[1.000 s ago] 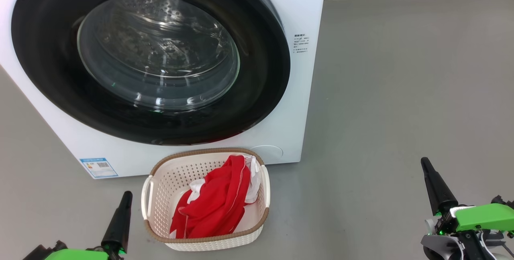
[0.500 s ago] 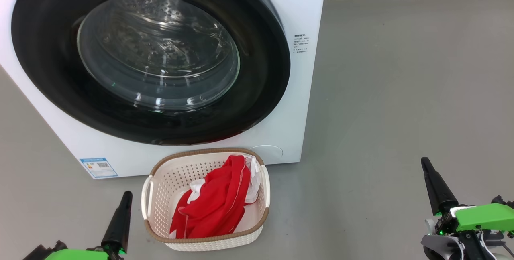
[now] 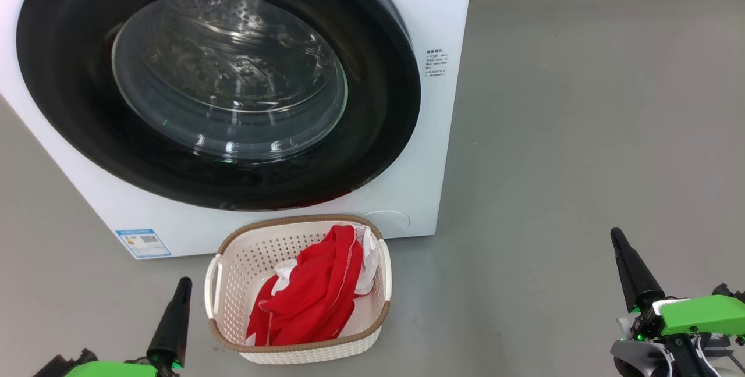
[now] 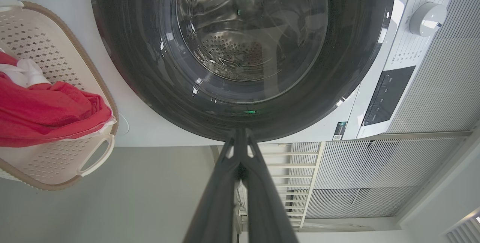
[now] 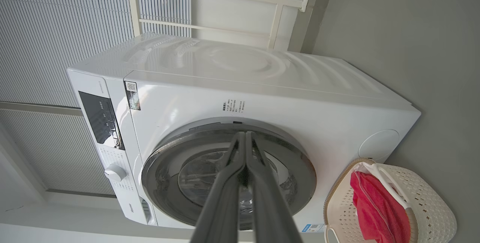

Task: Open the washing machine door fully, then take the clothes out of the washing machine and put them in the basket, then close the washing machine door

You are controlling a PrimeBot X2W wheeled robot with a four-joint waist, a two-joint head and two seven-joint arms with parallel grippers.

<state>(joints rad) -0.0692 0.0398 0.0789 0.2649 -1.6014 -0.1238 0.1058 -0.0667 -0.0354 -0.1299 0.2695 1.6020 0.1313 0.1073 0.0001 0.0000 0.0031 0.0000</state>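
The washing machine door (image 3: 218, 83) lies flush against the front of the washing machine (image 3: 445, 10), its black ring closed over the opening. Through the glass the steel drum (image 4: 232, 53) looks empty, so I judge the unloading and the closing done.

Off the washing machine's lower left corner, well clear of it, my left jaws are pressed tight together, fingers (image 3: 171, 319) tip to tip with nothing between them. I reckon they hang there because there is nothing more to take hold of.

Just in front of the washing machine, below the door's lower edge, the basket (image 3: 250, 266) stands on the floor (image 3: 582, 132). I think it is set that close so a garment has a short way from drum to basket. In it lie the clothes (image 3: 317, 295): red fabric with white trim heaped toward its right half, and a white piece (image 3: 368, 266) tucked at the wall nearest the washing machine.

Past the washing machine's right side, over the floor, my right jaws are likewise closed flat on nothing, fingers (image 3: 634, 275) pointing toward the washing machine.
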